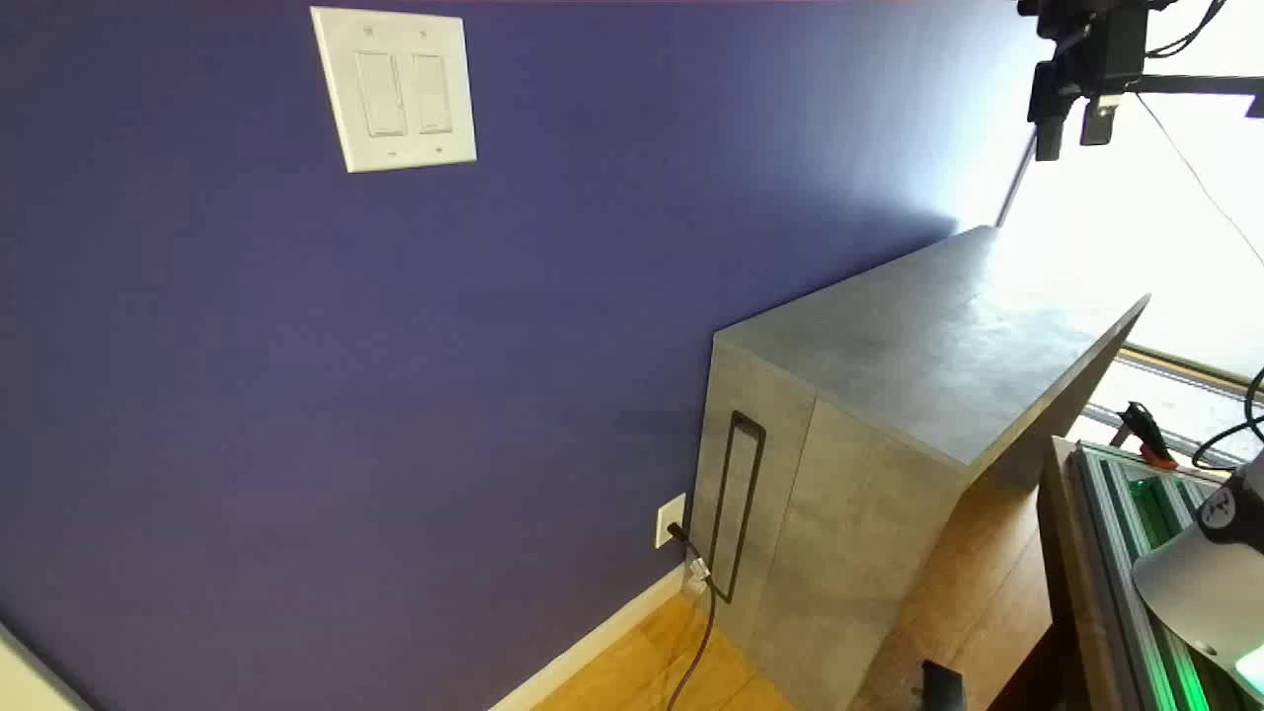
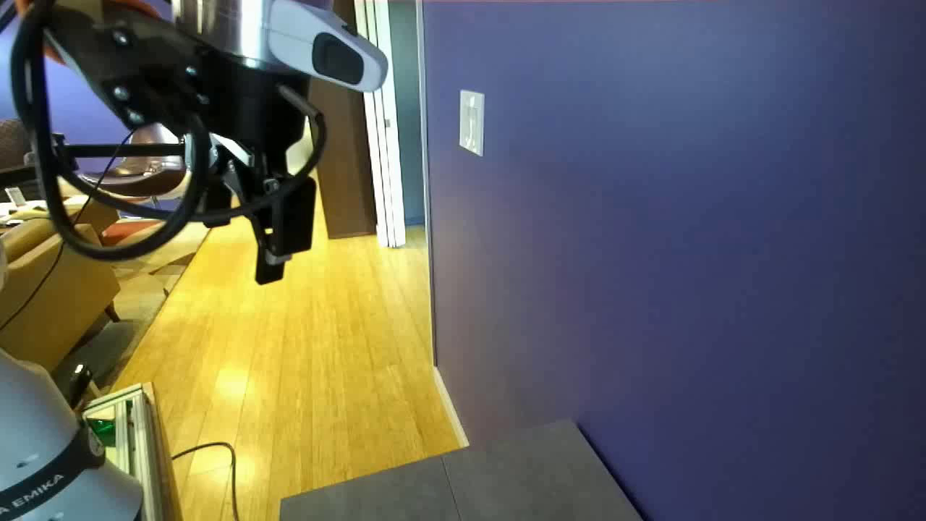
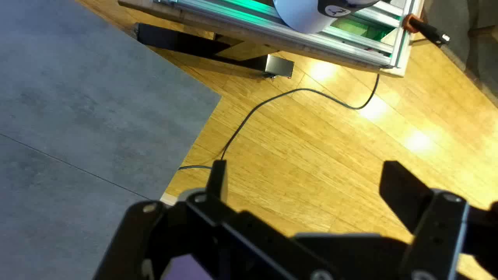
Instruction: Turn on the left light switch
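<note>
- One tall narrow white rocker paddle, the left light switch (image 1: 381, 94), is the thing to press; it sits in the left half of a white rectangular wall plate (image 1: 410, 153), and whether it is on or off I cannot tell
- Its twin, the tall white right-hand paddle (image 1: 432, 94), stands just beside it, so the press should land on the left one only
- The plate is fixed on the blue-violet painted wall (image 1: 296, 395), which surely will not yield, so I would push slowly and stop as soon as the paddle tips
- The black two-finger gripper (image 3: 304, 169) is well apart from the plate; its fingers are spread wide, with nothing held between them, and in both exterior views they point mostly downward
- I judge the step in hand to be the approach: bring the fingers together into one narrow tip, turn it toward the wall, then come straight at the paddle's upper half, which is probably the on side
- The wrist view shows yellow wooden floor (image 3: 291, 132) and no switch, so the exterior views must guide the aim
- The thick black cable loop (image 2: 116, 252) beside the gripper could catch during such a turn
</note>
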You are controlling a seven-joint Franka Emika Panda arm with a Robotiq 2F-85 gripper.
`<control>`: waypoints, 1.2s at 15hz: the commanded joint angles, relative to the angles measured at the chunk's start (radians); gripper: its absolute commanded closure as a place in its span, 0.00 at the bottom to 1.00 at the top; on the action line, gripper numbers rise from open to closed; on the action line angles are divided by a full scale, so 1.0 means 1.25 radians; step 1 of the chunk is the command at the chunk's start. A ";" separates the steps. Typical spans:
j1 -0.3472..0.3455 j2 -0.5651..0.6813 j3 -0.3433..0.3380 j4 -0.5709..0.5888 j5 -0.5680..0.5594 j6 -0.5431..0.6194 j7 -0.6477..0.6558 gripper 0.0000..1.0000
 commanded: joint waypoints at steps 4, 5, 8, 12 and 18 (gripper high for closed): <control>-0.017 0.005 0.013 0.001 0.007 0.000 -0.009 0.00; -0.017 0.005 0.013 0.001 0.007 0.000 -0.009 0.00; -0.017 0.005 0.013 0.001 0.007 0.000 -0.009 0.00; -0.008 -0.004 0.040 0.010 0.021 -0.012 0.014 0.00; 0.031 -0.036 0.147 0.053 0.175 -0.088 0.118 0.00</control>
